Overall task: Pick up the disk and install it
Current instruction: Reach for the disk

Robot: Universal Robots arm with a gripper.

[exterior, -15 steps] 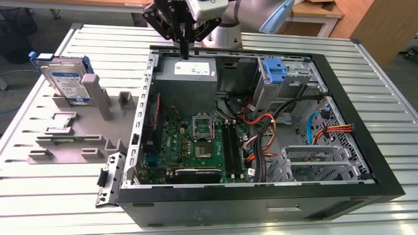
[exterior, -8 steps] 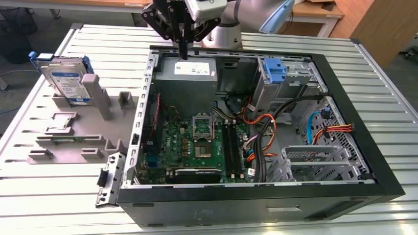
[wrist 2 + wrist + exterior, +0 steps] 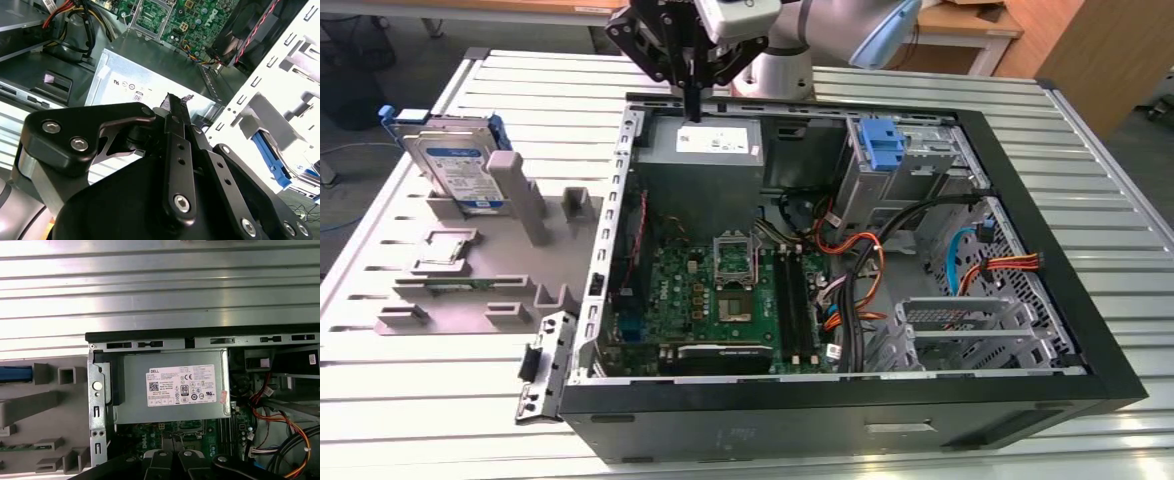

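The disk [image 3: 455,163], a silver drive with a white-and-blue label in a blue bracket, stands on edge in the grey fixture [image 3: 467,290] at the exterior view's left, outside the computer case. My gripper [image 3: 692,112] hangs over the far end of the open case, just above the grey power supply box [image 3: 707,150], well apart from the disk. Its black fingers [image 3: 174,107] are pressed together with nothing between them. In the first wrist view the fingertips [image 3: 172,460] sit over the motherboard edge near the power supply [image 3: 172,390].
The open black computer case [image 3: 1067,300] lies on the slatted metal table [image 3: 440,410]. Inside are the green motherboard [image 3: 720,300], orange and black cables [image 3: 854,270], a blue latch piece with a grey cage [image 3: 883,150] and an empty drive cage [image 3: 961,325].
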